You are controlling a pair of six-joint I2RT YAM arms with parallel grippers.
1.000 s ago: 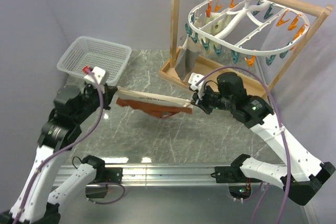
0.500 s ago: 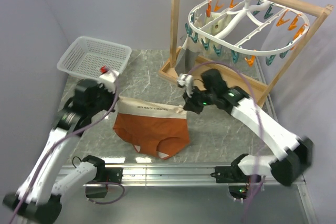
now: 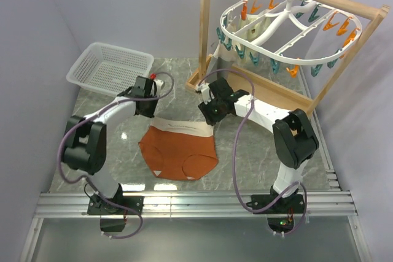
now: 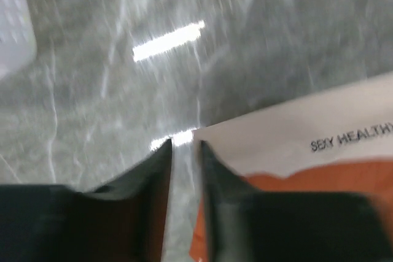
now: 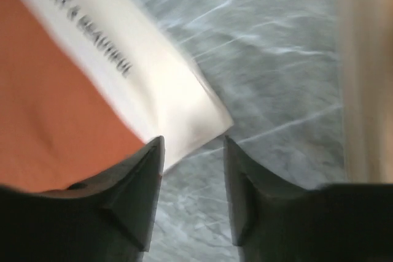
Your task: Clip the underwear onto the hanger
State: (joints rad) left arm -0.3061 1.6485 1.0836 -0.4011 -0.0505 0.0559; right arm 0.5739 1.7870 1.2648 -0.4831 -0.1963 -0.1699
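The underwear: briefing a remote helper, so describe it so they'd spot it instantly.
On the grey marble table, on the near side of the white basket and wooden frame, the underwear lies flat. It alone is rust-orange, with a cream waistband bearing dark lettering.

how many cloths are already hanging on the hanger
2: a grey cloth hangs below the hanger's left end, and a cream cloth is just right of it. More may be hidden.

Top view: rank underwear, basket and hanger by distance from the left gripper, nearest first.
From the left gripper:
1. underwear: flat on the table, its waistband corner right beside the fingers.
2. basket: at the back left, a little beyond the gripper.
3. hanger: hung on the rod at the far right, clearly farthest.
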